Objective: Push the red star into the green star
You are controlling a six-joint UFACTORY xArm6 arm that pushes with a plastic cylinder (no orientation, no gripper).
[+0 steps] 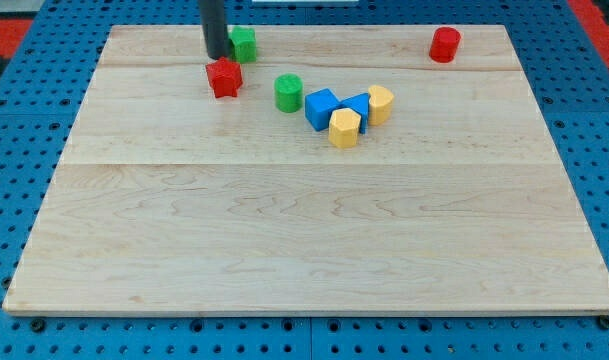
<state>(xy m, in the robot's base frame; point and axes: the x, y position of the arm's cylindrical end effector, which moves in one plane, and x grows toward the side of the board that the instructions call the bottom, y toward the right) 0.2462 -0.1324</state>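
Near the board's top edge, my tip (217, 56), a bare rod with no pincer, is standing between the red star (224, 77) and the green star (244, 43); they are not yet touching.

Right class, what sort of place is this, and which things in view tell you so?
Probably a robotics lab test bench: a wooden board lies on a blue perforated base, small coloured blocks such as the red star sit on it, and my tip stands among them.

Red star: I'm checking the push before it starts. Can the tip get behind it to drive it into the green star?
Probably yes, after a detour. My tip sits just beyond the red star, beside the green star. The board in front of the red star is open.
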